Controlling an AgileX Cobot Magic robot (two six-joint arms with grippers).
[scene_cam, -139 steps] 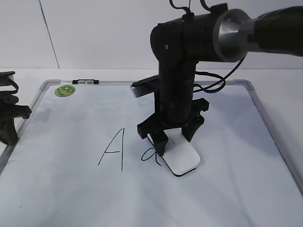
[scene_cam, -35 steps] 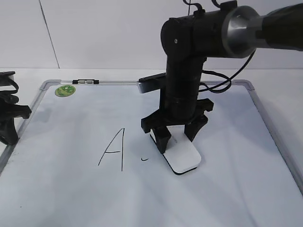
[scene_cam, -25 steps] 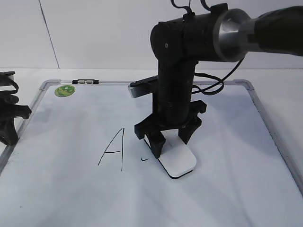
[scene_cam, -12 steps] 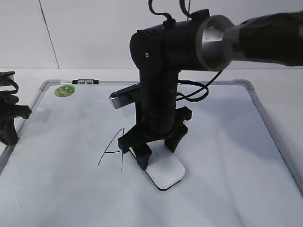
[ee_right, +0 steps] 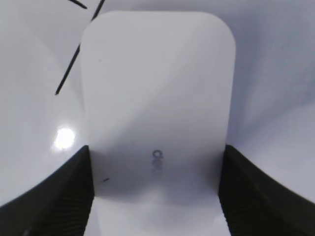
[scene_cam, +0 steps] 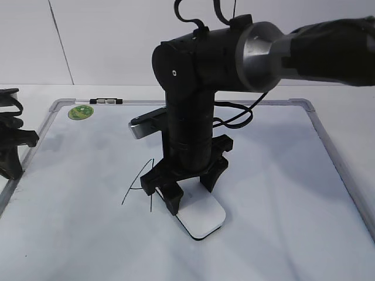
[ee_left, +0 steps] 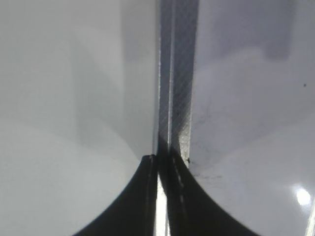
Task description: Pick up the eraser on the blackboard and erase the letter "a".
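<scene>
White plastic eraser [scene_cam: 200, 219], rounded-rectangular, lies flat on the blackboard [scene_cam: 275, 193], clamped across its width by the right gripper [scene_cam: 186, 190]. It sits against the right stroke of the capital "A" [scene_cam: 140, 181]; no lowercase "a" is visible. Risk: further leftward travel would smear the capital. Board surface glossy, frame silver-grey metal. Left gripper [ee_left: 160, 196] rests pinched together, holding nothing, over the board's frame edge.

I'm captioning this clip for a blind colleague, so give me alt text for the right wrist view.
A white eraser with small grey lettering fills the view, held at its sides between the dark fingers of the right hand. It lies on the blackboard, whose surface is white, with thin black marker strokes at upper left.
</scene>
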